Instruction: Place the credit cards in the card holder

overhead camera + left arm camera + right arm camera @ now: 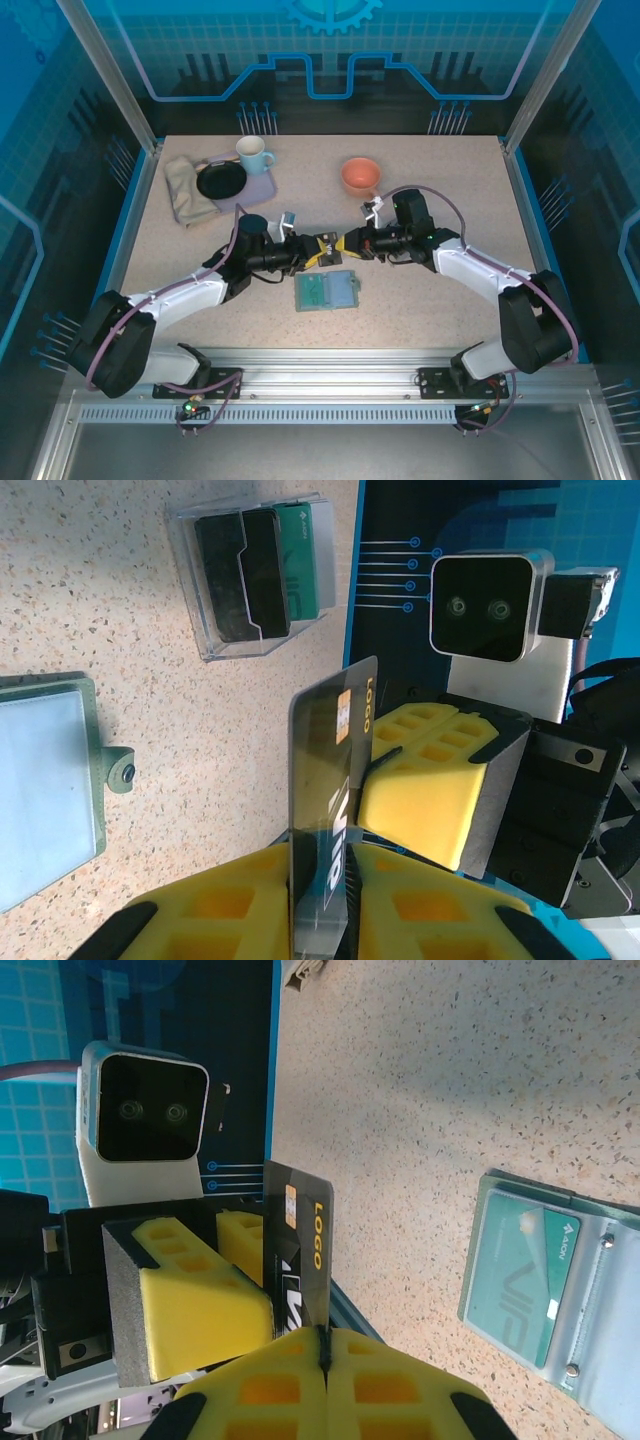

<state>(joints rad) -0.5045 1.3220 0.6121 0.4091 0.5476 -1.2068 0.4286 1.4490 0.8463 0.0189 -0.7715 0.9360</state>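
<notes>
Between the two arms, above the desk (450, 200), the right end effector (322, 1352) is clamped flat on one end of a dark credit card (300, 1250). The left end effector (320, 885) flanks the card's other end; whether its pads pinch or merely bracket it, I cannot tell. A clean hand-over wants the left jaws closed on the card before the right lets go and backs away. The card holder (605, 1300) lies open just beside, a teal card (520, 1280) already tucked in. Bare desk surrounds it, the clear box (255, 575) apart.

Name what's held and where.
The dark card: right gripper pinches one edge; left gripper flanks another edge, grip uncertain.
</notes>
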